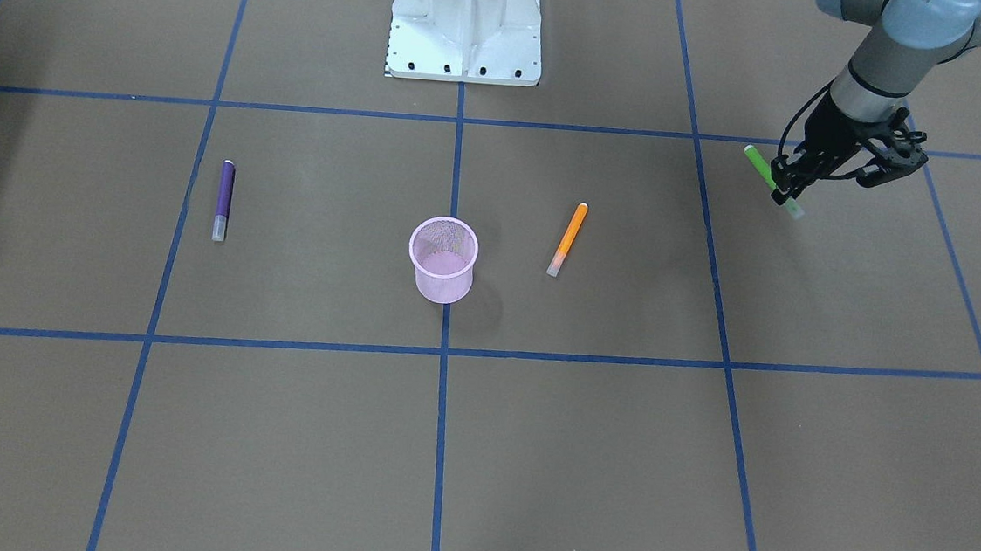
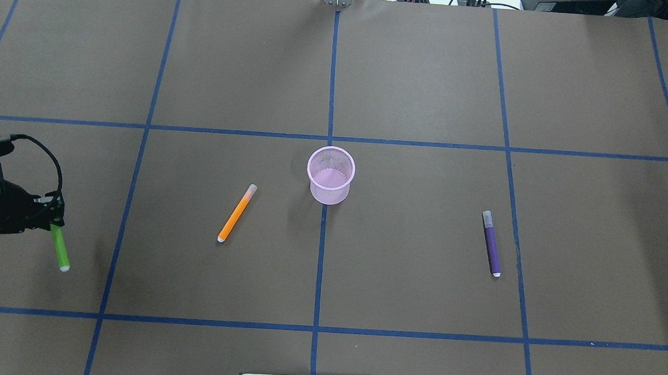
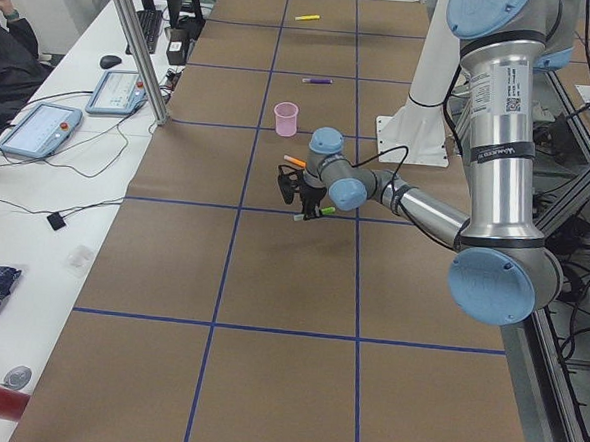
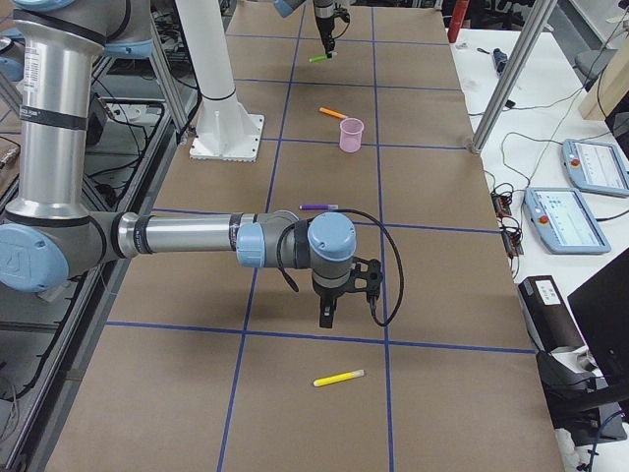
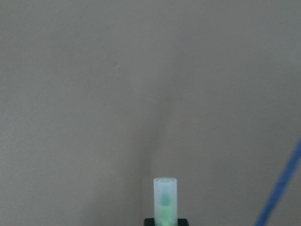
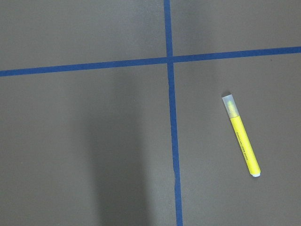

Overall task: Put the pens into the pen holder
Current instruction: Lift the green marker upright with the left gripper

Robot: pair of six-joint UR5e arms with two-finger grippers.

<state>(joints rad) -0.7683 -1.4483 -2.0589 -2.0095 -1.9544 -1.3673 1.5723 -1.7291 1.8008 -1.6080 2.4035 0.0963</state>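
far left, the left gripper (image 2: 55,222) pinches a green pen (image 2: 60,250) above the worktop (image 2: 434,72). next lies an orange pen (image 2: 235,214), then the round pink mesh pen holder (image 2: 329,194) stands, then a purple pen (image 2: 491,244). the right gripper (image 4: 327,315) is open.

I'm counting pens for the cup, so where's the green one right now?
The green pen is clamped in the left gripper, at the overhead view's far left, well left of the orange pen.

Pink mesh pen holder (image 2: 330,176) upright; orange pen (image 2: 236,213) flat near it; purple pen (image 2: 492,243) flat, farther, opposite side; green pen (image 2: 59,247) farthest, clamped in left gripper (image 2: 52,220).
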